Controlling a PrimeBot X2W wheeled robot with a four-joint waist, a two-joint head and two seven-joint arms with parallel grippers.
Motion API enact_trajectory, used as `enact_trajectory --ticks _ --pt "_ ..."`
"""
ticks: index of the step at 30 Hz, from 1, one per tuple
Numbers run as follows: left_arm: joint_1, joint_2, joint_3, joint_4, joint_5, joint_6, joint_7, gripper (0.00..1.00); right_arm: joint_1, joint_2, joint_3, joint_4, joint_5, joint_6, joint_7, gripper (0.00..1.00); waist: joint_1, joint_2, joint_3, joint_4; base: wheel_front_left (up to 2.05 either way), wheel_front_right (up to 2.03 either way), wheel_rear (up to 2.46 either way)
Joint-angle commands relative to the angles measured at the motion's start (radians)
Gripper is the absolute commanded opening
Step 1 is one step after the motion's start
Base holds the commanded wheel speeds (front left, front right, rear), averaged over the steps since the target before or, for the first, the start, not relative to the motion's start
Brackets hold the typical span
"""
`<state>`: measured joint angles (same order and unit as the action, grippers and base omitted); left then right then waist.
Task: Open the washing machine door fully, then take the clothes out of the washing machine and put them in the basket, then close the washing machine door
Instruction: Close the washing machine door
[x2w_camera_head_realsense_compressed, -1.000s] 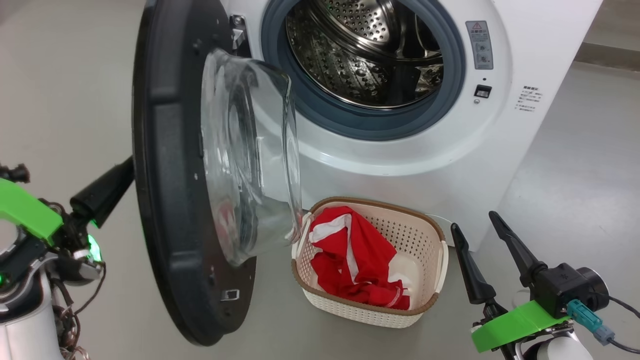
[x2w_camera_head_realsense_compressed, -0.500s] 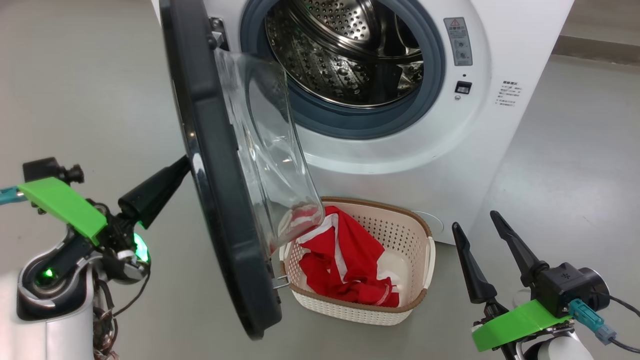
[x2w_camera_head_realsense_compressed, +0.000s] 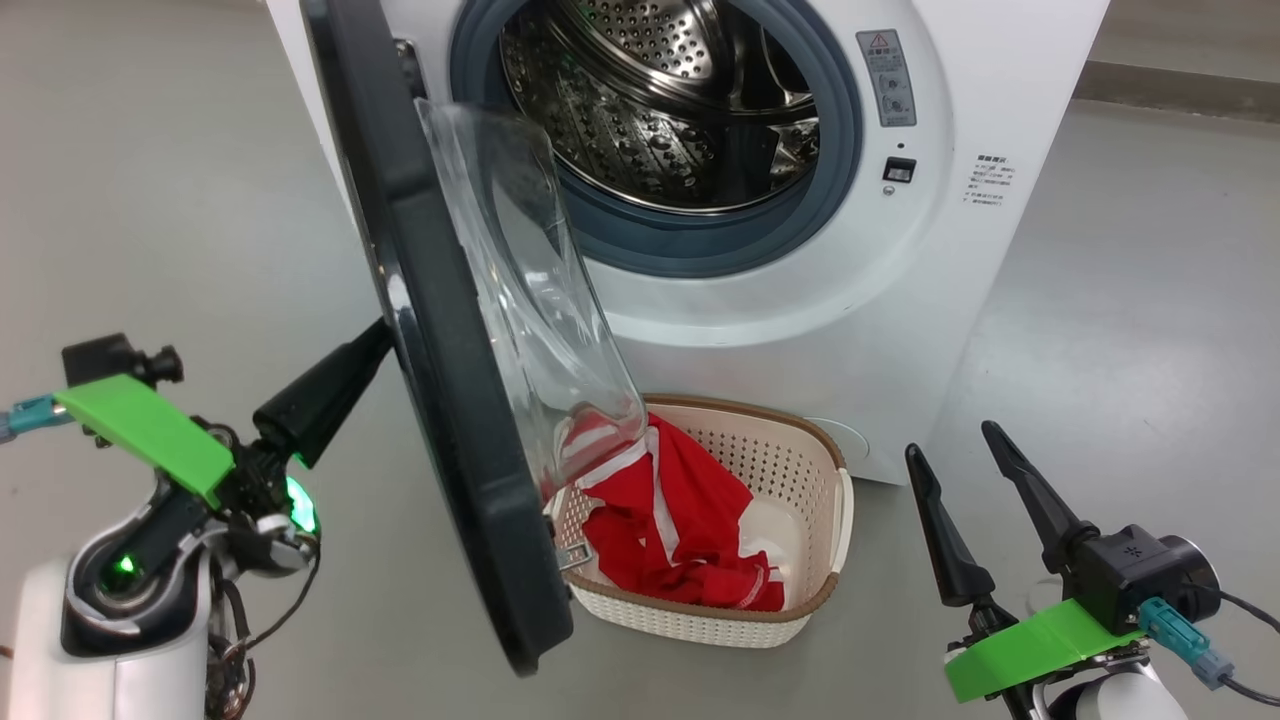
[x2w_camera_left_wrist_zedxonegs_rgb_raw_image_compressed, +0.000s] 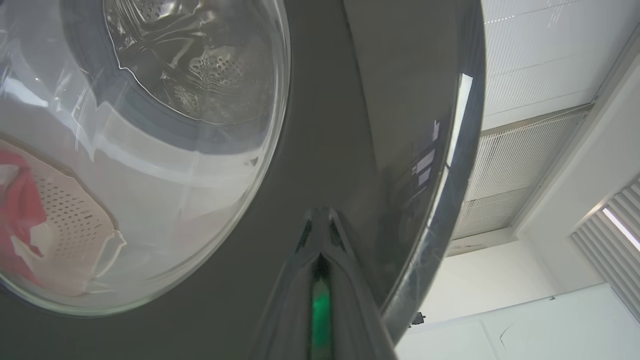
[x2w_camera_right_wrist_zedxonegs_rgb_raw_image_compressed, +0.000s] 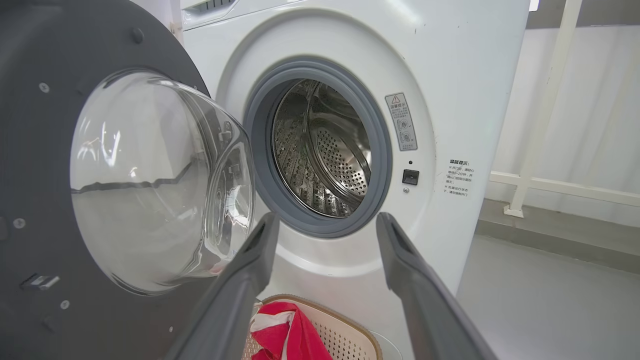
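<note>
The white washing machine (x2w_camera_head_realsense_compressed: 900, 300) stands with its steel drum (x2w_camera_head_realsense_compressed: 660, 110) showing no clothes. Its door (x2w_camera_head_realsense_compressed: 430, 350) hangs about half open, edge-on in the head view, glass bowl (x2w_camera_head_realsense_compressed: 520, 270) facing the drum. My left gripper (x2w_camera_head_realsense_compressed: 378, 340) is shut, its tip against the door's outer black face (x2w_camera_left_wrist_zedxonegs_rgb_raw_image_compressed: 325, 125). The red clothes (x2w_camera_head_realsense_compressed: 680, 520) lie in the cream basket (x2w_camera_head_realsense_compressed: 800, 440) on the floor below the drum opening. My right gripper (x2w_camera_head_realsense_compressed: 950, 440) stands open and holds nothing, right of the basket, pointing at the drum (x2w_camera_right_wrist_zedxonegs_rgb_raw_image_compressed: 325, 155).
The door's lower edge hangs over the basket's left end. Grey floor spreads to the left and right of the washer. A white railing (x2w_camera_right_wrist_zedxonegs_rgb_raw_image_compressed: 545, 100) and a low kerb (x2w_camera_right_wrist_zedxonegs_rgb_raw_image_compressed: 550, 235) stand behind the machine on the right.
The door has swung from wide open towards the machine, with my shut left gripper following against its outer face. The head camera has shifted. My right gripper has moved slightly to the right.
</note>
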<state>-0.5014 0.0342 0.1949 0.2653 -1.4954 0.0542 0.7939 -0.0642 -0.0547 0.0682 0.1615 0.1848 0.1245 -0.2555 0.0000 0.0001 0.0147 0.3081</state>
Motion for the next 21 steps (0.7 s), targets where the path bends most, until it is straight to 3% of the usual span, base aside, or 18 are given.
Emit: enact_trajectory --ticks 1,2,3,4,5,10,14,21 --pt "0.004 0.031 0.031 -0.033 0.025 -0.026 -0.019 0.09 -0.023 0.000 0.014 -0.021 0.007 0.006 -0.006 1.00 0.0000 -0.0001 -0.001 0.001 0.00 0.00 0.00" --pt "0.007 0.034 0.035 -0.033 0.041 -0.035 -0.040 0.34 -0.021 0.000 0.012 -0.022 0.008 0.006 -0.006 1.00 0.0000 -0.0001 -0.002 0.002 0.00 0.00 0.00" --pt "0.009 0.034 0.036 -0.032 0.051 -0.044 -0.055 0.39 -0.019 0.000 0.011 -0.022 0.007 0.006 -0.006 1.00 0.0000 -0.0001 -0.003 0.003 0.00 0.00 0.00" --pt "0.011 0.035 0.037 -0.033 0.062 -0.054 -0.071 0.95 -0.016 0.000 0.012 -0.020 0.007 0.006 -0.006 1.00 0.0000 -0.0001 -0.004 0.004 0.00 0.00 0.00" --pt "0.014 0.037 0.036 -0.035 0.078 -0.065 -0.087 1.00 -0.014 0.000 0.013 -0.018 0.007 0.006 -0.006 1.00 0.0000 -0.0001 -0.005 0.005 0.00 0.00 0.00" --pt "0.042 0.067 0.023 -0.042 0.203 -0.122 -0.197 1.00 -0.012 0.001 0.017 -0.013 0.008 0.006 -0.006 1.00 0.0000 -0.0001 -0.012 0.009 0.00 0.00 0.00" --pt "0.074 0.114 -0.013 -0.052 0.370 -0.160 -0.331 1.00 -0.009 0.002 0.022 -0.012 0.010 0.006 -0.006 1.00 0.0000 -0.0001 -0.015 0.009 0.00 0.00 0.00" --pt "0.127 0.183 -0.113 -0.080 0.621 -0.183 -0.579 1.00 -0.007 0.002 0.022 -0.007 0.009 0.006 -0.006 1.00 0.0000 -0.0001 -0.018 0.004 0.00 0.00 0.00"
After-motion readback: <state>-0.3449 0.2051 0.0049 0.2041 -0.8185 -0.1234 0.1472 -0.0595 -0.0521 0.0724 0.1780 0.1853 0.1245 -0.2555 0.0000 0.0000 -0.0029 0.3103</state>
